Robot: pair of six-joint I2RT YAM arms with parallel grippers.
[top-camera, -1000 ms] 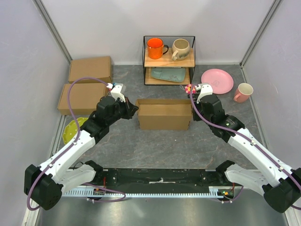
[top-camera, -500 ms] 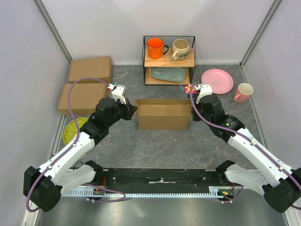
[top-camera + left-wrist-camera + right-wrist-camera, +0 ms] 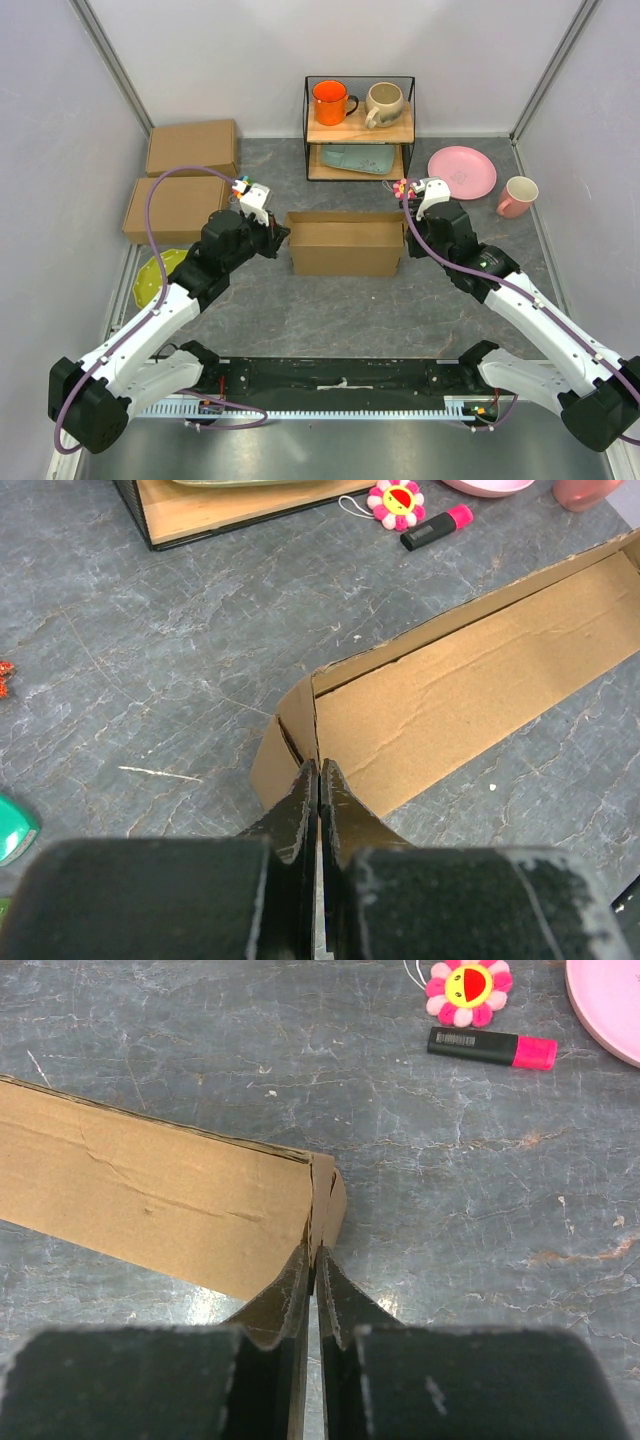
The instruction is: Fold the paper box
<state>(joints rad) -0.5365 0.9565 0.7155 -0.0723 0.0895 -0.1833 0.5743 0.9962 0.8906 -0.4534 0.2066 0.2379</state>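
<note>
Paper box (image 3: pixel 347 245) sits open at the middle of the table (image 3: pixel 330 300), where I see the left gripper (image 3: pixel 318 775) pressed shut at its left end wall and the right gripper (image 3: pixel 313 1260) pinching its right end wall.

Diffuse, even light from above; bright throughout. Overhead view: sharp, with soft, short shadows beside the box (image 3: pixel 345 250) and under the arms. Wrist views: the left gripper (image 3: pixel 318 770) and right gripper (image 3: pixel 313 1255) loom dark and blurred at the bottom edge; the table (image 3: pixel 480 1160) beyond is crisp, with a pale sheen beside the box.
</note>
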